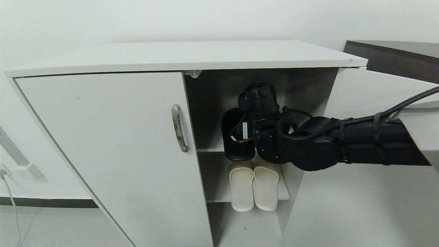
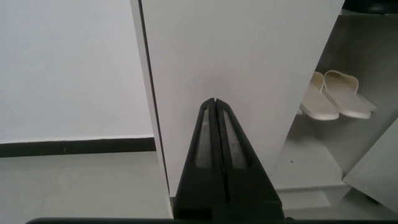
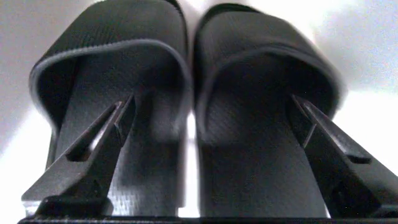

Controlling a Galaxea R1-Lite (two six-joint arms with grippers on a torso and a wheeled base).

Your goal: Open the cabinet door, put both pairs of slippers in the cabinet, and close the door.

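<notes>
Your right gripper [image 3: 211, 99] is spread wide, one finger over each of the black slippers [image 3: 112, 62] on the upper shelf [image 1: 209, 150], heels overhanging its edge. White slippers [image 1: 253, 187] sit below; the right door [image 1: 360, 96] stands open.

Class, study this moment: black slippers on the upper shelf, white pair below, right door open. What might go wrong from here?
1. The black slippers overhang the upper shelf; the open right claw straddling them may drag them out when it withdraws.
2. The white slippers stick out past the lower shelf, so the open door might catch them on closing.
</notes>
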